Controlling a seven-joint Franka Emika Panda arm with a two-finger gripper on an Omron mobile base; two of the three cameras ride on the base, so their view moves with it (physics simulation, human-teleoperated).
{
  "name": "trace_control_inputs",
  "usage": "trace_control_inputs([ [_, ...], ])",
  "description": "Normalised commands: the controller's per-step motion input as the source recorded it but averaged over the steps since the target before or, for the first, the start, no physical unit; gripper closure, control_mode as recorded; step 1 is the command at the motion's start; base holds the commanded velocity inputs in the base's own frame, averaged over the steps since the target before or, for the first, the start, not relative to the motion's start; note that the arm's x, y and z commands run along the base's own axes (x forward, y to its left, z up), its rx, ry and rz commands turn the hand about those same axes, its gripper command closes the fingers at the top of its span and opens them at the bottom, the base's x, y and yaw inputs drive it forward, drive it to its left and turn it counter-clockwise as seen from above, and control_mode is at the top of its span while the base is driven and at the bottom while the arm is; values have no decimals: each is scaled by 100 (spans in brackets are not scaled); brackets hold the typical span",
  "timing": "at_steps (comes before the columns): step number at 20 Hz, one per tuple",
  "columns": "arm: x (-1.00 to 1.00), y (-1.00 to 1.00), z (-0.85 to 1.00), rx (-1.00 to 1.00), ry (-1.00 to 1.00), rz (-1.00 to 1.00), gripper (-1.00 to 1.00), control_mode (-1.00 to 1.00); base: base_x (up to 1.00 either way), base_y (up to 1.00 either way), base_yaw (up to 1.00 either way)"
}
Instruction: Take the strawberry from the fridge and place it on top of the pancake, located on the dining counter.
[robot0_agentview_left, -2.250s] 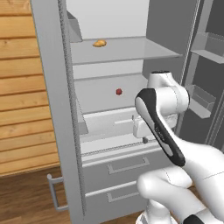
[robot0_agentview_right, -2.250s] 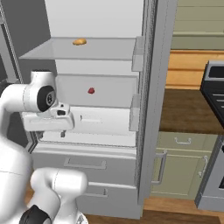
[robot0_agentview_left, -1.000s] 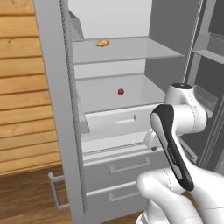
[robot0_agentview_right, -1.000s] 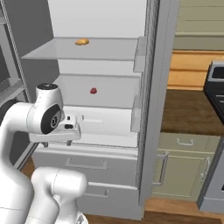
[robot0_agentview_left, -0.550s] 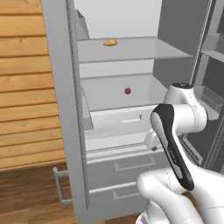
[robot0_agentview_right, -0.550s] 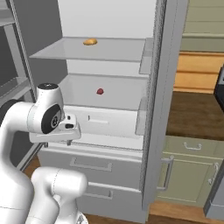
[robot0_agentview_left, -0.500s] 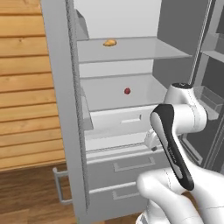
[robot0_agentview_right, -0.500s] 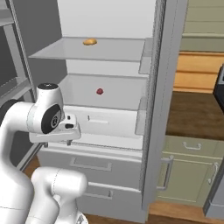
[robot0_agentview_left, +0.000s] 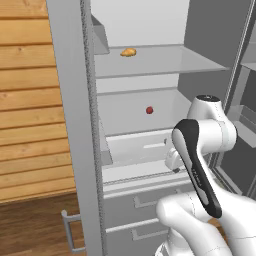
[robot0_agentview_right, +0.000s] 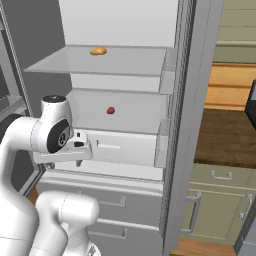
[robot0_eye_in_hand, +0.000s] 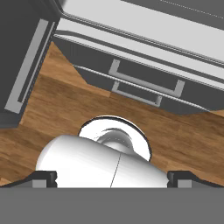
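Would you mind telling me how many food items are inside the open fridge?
2. A strawberry on the middle shelf, and an orange-yellow item on the shelf above. The drawers below are shut, so more may be hidden.

Strawberry (robot0_agentview_left: 149, 110) red; fridge (robot0_agentview_left: 150, 65) light grey, shelves pale; orange-yellow food (robot0_agentview_left: 128, 52); wall planks (robot0_agentview_left: 30, 100) brown wood.

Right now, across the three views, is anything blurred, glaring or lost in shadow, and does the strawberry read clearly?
Left base view: sharp, flat rendered light, no glare; the strawberry is a small crisp red dot on the fridge shelf. Right base view: equally sharp; the strawberry stands clear against pale walls. Hand view: no blur; the fridge drawers look dark above the wooden floor.
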Motion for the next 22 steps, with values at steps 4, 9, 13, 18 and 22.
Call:
trace_control_inputs([
  [4, 0, 0, 0, 0, 0, 0, -100, 100, 45, 29, 0],
  [9, 0, 0, 0, 0, 0, 0, -100, 100, 51, 19, -1],
  [13, 0, 0, 0, 0, 0, 0, -100, 100, 49, 8, -3],
  [18, 0, 0, 0, 0, 0, 0, -100, 100, 36, 1, -5],
  [22, 0, 0, 0, 0, 0, 0, -100, 100, 21, 0, -6],
])
